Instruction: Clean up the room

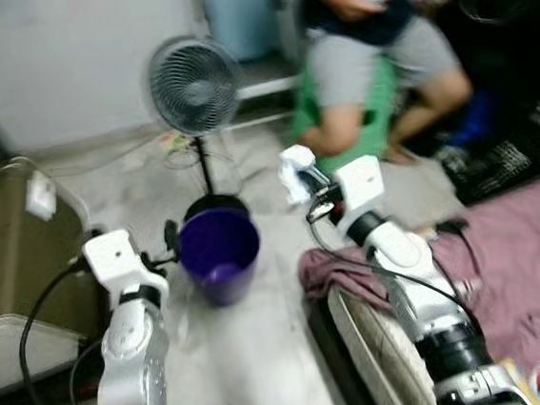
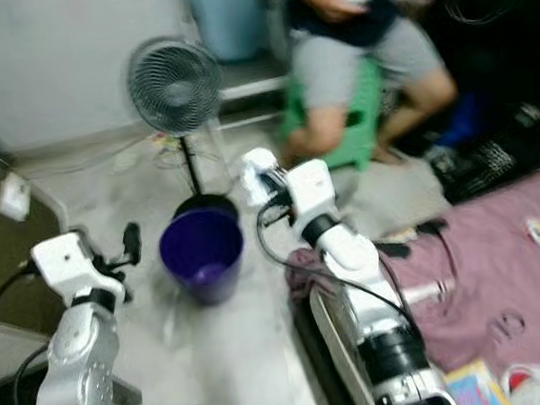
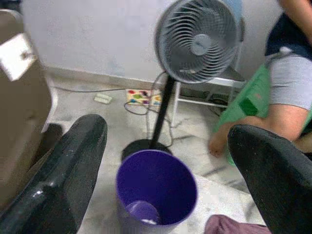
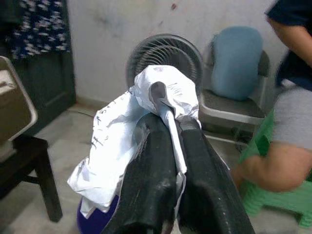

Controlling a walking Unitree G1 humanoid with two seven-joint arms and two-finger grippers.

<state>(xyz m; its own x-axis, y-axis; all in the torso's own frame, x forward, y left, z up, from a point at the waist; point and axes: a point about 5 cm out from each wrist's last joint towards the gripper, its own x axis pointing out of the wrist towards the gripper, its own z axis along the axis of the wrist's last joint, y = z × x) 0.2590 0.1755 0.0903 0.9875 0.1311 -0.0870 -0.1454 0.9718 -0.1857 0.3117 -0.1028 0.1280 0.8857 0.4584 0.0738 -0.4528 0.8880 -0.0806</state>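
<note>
A round purple plastic bin (image 1: 218, 252) stands upright on the pale floor (image 1: 266, 356), mouth up, just in front of the black base of a grey pedestal fan (image 1: 193, 84) — it is empty. The right end effector (image 4: 168, 161) is clamped on a crumpled white paper (image 4: 126, 141), held above the floor beside the bin; the paper droops down along the fingers. The left end effector (image 3: 161, 161), fingers apart, points at the bin.

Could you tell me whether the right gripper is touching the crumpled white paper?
Touching: the right wrist view shows the right gripper shut on the crumpled paper.
</note>
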